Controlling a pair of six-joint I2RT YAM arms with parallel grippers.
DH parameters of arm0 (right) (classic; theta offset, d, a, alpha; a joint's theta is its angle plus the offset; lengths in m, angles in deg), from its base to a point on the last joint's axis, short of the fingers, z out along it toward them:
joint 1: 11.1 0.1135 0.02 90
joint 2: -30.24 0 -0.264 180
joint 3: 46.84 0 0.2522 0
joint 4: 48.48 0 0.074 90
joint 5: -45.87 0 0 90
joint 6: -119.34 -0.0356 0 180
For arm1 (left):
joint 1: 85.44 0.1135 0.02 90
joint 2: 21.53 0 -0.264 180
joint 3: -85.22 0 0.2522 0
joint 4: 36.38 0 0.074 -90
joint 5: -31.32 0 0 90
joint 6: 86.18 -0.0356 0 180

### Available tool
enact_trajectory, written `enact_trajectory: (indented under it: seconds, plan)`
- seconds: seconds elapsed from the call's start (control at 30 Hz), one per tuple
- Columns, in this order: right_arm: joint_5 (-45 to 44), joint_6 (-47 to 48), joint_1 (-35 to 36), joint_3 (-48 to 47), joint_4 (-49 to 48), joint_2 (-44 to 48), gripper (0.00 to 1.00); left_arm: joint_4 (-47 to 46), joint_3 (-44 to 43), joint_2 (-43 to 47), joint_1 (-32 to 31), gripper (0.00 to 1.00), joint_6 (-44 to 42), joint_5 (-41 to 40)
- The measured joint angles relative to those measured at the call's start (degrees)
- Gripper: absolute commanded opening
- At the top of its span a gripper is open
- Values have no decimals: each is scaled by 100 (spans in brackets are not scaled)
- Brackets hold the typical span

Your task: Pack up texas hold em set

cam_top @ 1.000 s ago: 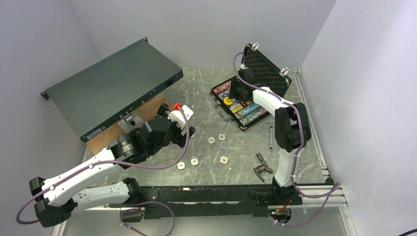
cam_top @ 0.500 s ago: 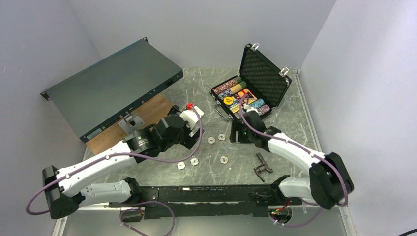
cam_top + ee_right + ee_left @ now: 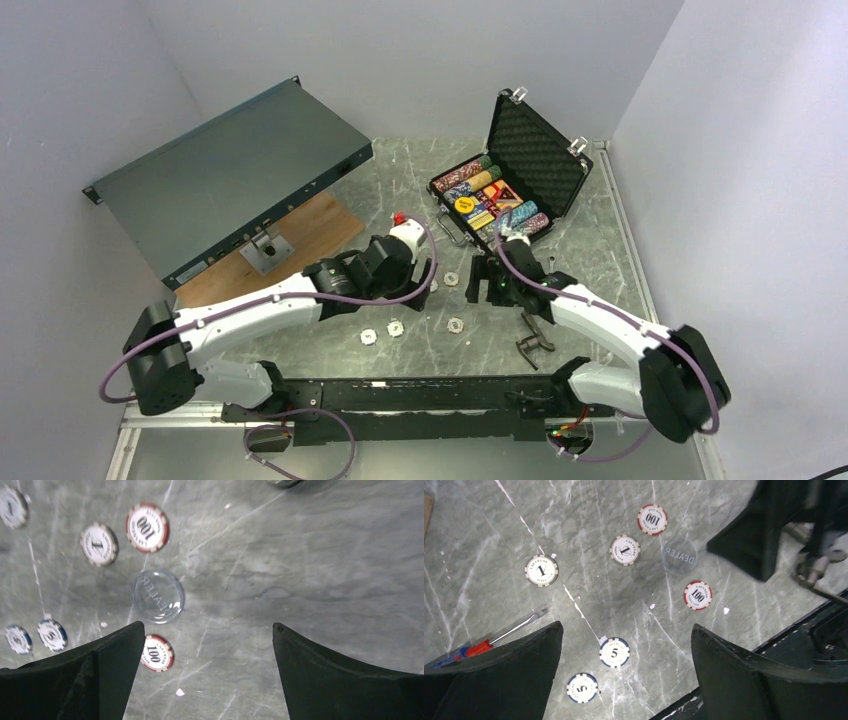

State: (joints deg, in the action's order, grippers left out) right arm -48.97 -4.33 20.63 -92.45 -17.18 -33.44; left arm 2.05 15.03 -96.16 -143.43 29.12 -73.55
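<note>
We see our left fingers spread wide and holding nothing above the loose chips scattered on the grey counter, with a clear dealer button lying among them. Our right fingers also stand apart and empty, low over the same patch, the dealer button just ahead of them. The black briefcase sits open at the counter's far right, lid raised, its rows of chips inside.
</note>
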Motion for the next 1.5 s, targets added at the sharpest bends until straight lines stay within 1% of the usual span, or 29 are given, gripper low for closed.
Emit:
enact_trajectory:
  seconds: [0.07, 0.13, 0.17, 0.27, 0.33, 0.4, 0.47, 0.63, 0.7, 0.87, 0.97, 1.17, 1.3, 1.5]
  plan:
    - [81, 46, 190, -94, 31, -407, 100, 7, 94, 245, 0, 99, 160, -50]
    - [33, 114, 424, -382, 142, -896, 98, 76, 153, 518, 2, 99, 192, -92]
    - [22, 138, 516, -466, 157, -999, 97, 173, 144, 684, 9, 99, 173, -109]
    - [-15, 319, 726, -850, 262, -1344, 94, 603, -140, 949, 24, 100, -59, -219]
    - [-11, 424, 800, -1110, 282, -1572, 93, 861, -542, 1058, 35, 99, -374, -389]
    - [-57, 483, 901, -1355, 306, -1838, 93, 903, -850, 1224, 44, 99, -728, -562]
    - [-153, 509, 1034, -1547, 356, -2105, 88, 850, -1010, 1467, 52, 99, -1154, -708]
    - [-450, 514, 1416, -1952, 656, -2743, 79, 577, -1075, 1862, 57, 99, -2057, -964]
    - [-540, 494, 1530, -2031, 752, -2905, 77, 415, -962, 1899, 57, 99, -2295, -1010]
    - [-560, 448, 1596, -2035, 839, -3003, 77, 308, -345, 2151, 57, 99, -2577, -984]
    - [-581, 446, 1596, -2050, 850, -3029, 75, 330, -177, 2367, 57, 99, -2673, -986]
    - [-680, 382, 1600, -2074, 861, -3069, 66, 256, -166, 2774, 57, 99, -2811, -1001]
    - [-739, 313, 1600, -2092, 848, -3084, 58, 256, -166, 2852, 57, 99, -2881, -999]
    - [-822, 201, 1609, -2092, 844, -3088, 52, 258, -166, 2850, 57, 99, -2909, -984]
